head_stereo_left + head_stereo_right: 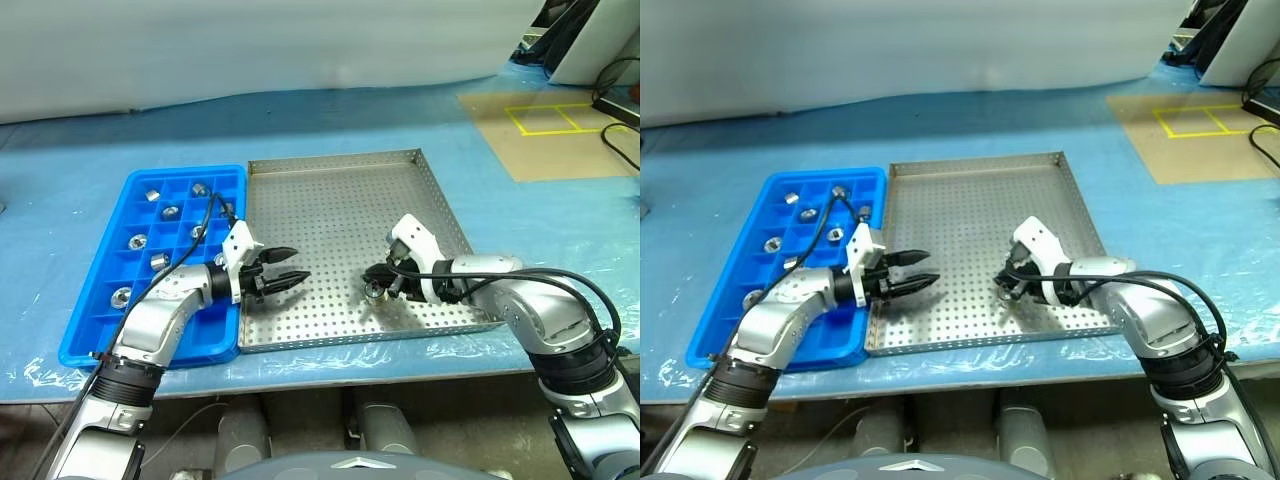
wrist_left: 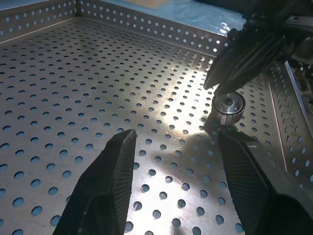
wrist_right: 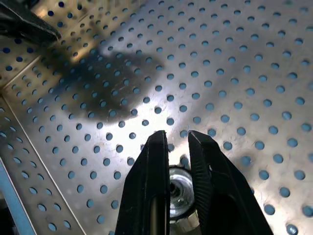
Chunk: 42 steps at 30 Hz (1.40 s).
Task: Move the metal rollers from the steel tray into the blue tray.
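Roller under the right gripper's fingertips, blue tray off to its left.

Right gripper is closing over one of the metal rollers, its bore facing back along the fingers, just above the floor of the steel tray. Blue tray lies beside the left gripper, whose fingers stand apart and empty, pointing toward the roller, so the right arm is plainly nearer.

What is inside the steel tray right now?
One metal roller under the right gripper's fingers, which are not holding it. The rest of the steel tray floor shows bare, though the arms cover part of it.
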Tool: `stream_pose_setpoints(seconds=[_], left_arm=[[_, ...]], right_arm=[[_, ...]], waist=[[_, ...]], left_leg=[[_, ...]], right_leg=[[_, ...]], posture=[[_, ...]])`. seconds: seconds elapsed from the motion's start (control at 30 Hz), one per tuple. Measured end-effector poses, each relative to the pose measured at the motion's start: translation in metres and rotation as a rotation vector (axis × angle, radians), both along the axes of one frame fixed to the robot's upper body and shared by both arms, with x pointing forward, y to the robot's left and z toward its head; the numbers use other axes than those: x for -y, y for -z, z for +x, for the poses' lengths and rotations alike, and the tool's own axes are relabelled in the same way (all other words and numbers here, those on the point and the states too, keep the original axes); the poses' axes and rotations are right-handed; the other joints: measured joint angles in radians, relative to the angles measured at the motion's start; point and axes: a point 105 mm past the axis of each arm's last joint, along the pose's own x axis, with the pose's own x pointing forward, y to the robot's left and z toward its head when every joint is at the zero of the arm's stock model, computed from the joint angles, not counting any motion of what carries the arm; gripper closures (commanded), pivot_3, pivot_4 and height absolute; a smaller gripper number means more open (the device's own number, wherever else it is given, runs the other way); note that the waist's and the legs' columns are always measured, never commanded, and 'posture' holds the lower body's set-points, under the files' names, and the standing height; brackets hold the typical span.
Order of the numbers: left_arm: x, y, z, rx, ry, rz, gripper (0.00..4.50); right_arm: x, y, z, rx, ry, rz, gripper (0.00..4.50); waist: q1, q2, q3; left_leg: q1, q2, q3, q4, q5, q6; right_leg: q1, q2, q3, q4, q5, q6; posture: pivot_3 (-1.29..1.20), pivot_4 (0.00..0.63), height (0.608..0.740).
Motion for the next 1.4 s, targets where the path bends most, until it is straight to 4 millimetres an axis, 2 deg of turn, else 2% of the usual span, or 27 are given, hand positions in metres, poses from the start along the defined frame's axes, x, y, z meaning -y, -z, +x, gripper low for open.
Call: stream_pose_setpoints(seconds=[0.07,0.13,0.27,0.37,0.5,0.6,0.8,0.93,1.1,1.3,1.4], left_arm=[[-0.003,-0.001,0.001,0.003,-0.008,0.002,1.72],[-0.006,-0.002,0.003,0.008,-0.019,0.002,1.72],[-0.010,-0.004,0.003,0.024,-0.038,0.002,1.72],[-0.011,-0.004,0.003,0.024,-0.052,0.001,1.72],[-0.010,-0.003,0.000,0.023,-0.057,-0.001,1.72],[-0.009,-0.002,-0.002,0.023,-0.054,-0.006,1.72],[-0.007,-0.001,-0.003,0.026,-0.046,-0.007,1.72],[-0.006,0.000,-0.004,0.023,-0.041,-0.006,1.72],[-0.005,0.000,-0.005,0.023,-0.034,-0.005,1.72],[-0.006,0.000,-0.005,0.024,-0.035,-0.001,1.72],[-0.006,0.000,-0.005,0.026,-0.038,0.001,1.72]], right_arm=[[-0.005,-0.008,0.002,0.026,-0.014,0.021,3.66],[-0.005,-0.006,0.004,0.044,-0.030,0.035,3.66],[0.025,0.015,0.011,0.016,0.001,0.009,3.66],[0.031,0.021,0.011,0.025,-0.021,0.035,3.05],[0.041,0.025,0.013,0.034,-0.010,0.081,1.69],[0.040,0.025,0.007,-0.003,-0.029,0.140,0.69],[0.049,0.039,-0.010,-0.088,-0.049,0.150,0.69],[0.045,0.040,-0.019,-0.095,-0.081,0.144,0.69],[0.037,0.041,-0.021,-0.071,-0.089,0.083,0.69],[0.038,0.040,-0.021,-0.066,-0.065,0.013,0.69],[0.031,0.032,-0.021,-0.054,-0.078,-0.002,1.37]], waist=[[0.002,0.000,0.000],[0.007,0.000,0.000],[0.026,0.000,0.000],[0.027,0.000,0.000],[0.024,0.000,0.000],[0.025,0.000,0.000],[0.025,0.000,0.000],[0.022,0.000,0.000],[0.023,0.000,0.000],[0.022,0.000,0.000],[0.022,0.000,0.000]], left_leg=[[0.000,0.000,0.000,0.000,0.000,0.000],[0.000,0.000,0.000,0.000,0.000,0.000],[0.000,-0.001,0.001,0.000,0.000,0.000],[0.000,0.000,0.001,0.000,0.000,0.001],[0.001,0.000,0.002,0.000,0.000,0.001],[0.001,0.000,0.002,0.000,0.000,0.001],[0.001,0.000,0.002,0.000,-0.001,0.001],[0.001,0.000,0.002,0.000,0.000,0.001],[0.001,0.000,0.002,0.000,0.000,0.001],[0.001,0.000,0.002,-0.001,0.000,0.001],[0.001,0.000,0.002,-0.001,0.000,0.001]], right_leg=[[0.000,0.000,0.000,0.000,0.000,0.000],[0.000,0.000,0.000,0.000,0.000,0.000],[0.000,-0.001,0.000,-0.001,0.000,0.000],[0.000,-0.001,0.000,0.000,0.000,0.000],[0.000,-0.001,0.000,0.000,0.000,0.000],[0.000,-0.001,0.000,0.000,0.000,0.000],[0.000,-0.001,0.000,-0.001,0.000,0.000],[0.000,0.000,0.000,0.000,0.000,0.000],[0.000,0.000,0.000,-0.001,0.000,0.001],[0.000,0.000,0.000,-0.001,0.000,0.001],[0.000,0.000,0.000,-0.001,-0.002,0.003]], posture=[[-0.19,0.150,0.740],[-0.18,0.150,0.740],[-0.18,0.150,0.740],[-0.17,0.150,0.740],[-0.18,0.150,0.740],[-0.19,0.150,0.740],[-0.20,0.150,0.740],[-0.20,0.150,0.740],[-0.20,0.150,0.740],[-0.20,0.150,0.740],[-0.20,0.150,0.740]])
